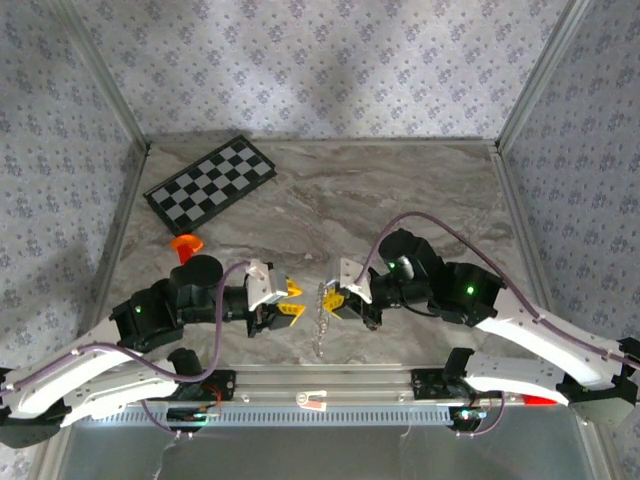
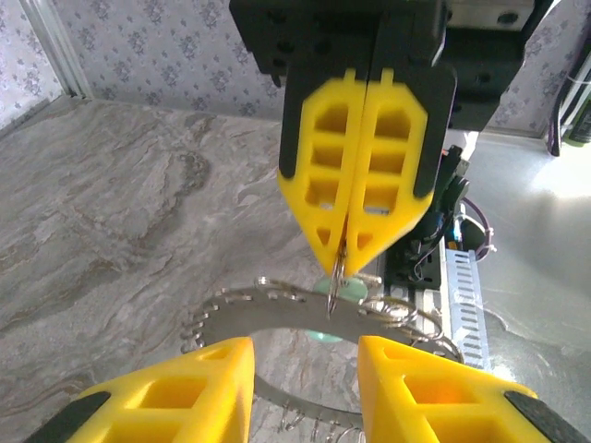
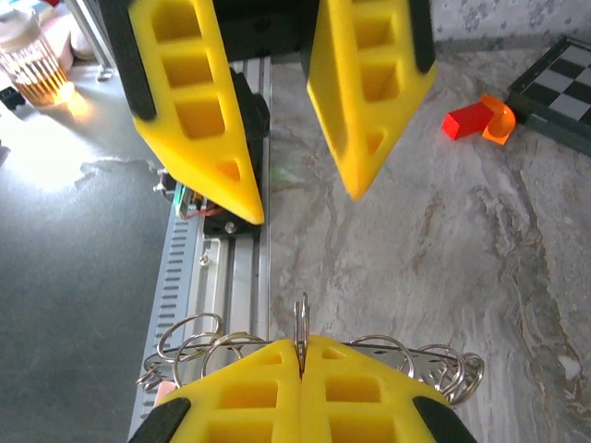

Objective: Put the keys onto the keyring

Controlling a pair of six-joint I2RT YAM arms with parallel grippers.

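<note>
1. Where the right pincer (image 2: 343, 263) brings its yellow tips together, the keyring (image 2: 263, 318) hangs from them. The fingers are pressed flat against each other on a thin wire loop at the ring's upper edge.
2. Below that grip the ring, fringed with small silver rings, shows edge-on from the top view. It hangs close to the table's (image 1: 400, 190) near edge, and I cannot tell whether its lower rim touches the surface.
3. Just under the closed tips, a pale mint-green patch shows behind the ring.
4. Facing this, the left pincer (image 2: 305, 343) has its fingers partly open with nothing between them. Its tips are near the ring but not touching it, so the ring sits between the two pincers.
5. Farther left on the table lies an orange piece (image 1: 186, 243), with a checkerboard (image 1: 210, 183) beyond it.
</note>
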